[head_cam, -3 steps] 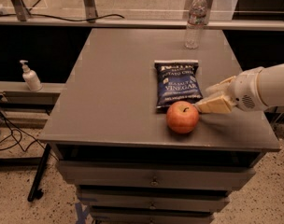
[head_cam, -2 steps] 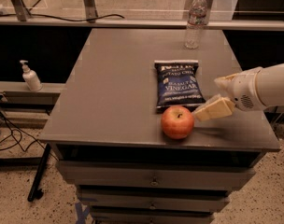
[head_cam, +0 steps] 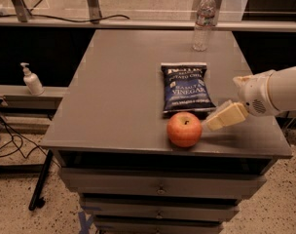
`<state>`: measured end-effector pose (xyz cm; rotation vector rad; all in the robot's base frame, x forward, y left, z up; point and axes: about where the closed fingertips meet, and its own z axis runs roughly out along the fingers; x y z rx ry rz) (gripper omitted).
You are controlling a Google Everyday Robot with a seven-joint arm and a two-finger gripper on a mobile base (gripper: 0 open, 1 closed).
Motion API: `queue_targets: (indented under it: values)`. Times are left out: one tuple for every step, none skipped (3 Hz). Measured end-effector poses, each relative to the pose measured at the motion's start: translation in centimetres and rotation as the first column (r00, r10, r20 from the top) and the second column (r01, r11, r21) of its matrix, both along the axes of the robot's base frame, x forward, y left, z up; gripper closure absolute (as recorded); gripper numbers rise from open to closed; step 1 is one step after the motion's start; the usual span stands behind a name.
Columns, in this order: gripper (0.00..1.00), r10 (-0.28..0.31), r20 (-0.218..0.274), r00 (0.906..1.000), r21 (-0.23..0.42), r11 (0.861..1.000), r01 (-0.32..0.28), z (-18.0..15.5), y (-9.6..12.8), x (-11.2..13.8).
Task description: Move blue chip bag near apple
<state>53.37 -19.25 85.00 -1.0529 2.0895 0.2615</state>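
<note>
The blue chip bag lies flat on the grey table, right of centre, with its white lettering facing up. The red-orange apple stands just in front of the bag's near edge, close to the table's front edge. My gripper reaches in from the right on a white arm, low over the table. It is just right of the apple and beside the bag's near right corner, holding nothing.
A clear water bottle stands at the table's back right. A soap dispenser sits on a low ledge to the left. Drawers are below the tabletop. Cables lie on the floor at left.
The apple has shifted a little left and toward the table's front edge. My gripper has drawn back a bit to the right. The bag has not moved.
</note>
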Motion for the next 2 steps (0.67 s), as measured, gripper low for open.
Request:
queue_targets:
  values:
    - [0.0, -0.022, -0.003, 0.9997, -0.016, 1.0, 0.022, -0.2, -0.9, -0.3]
    - [0.0, -0.125, 0.053, 0.9907, -0.027, 0.992, 0.127, 0.9, -2.7, -1.3]
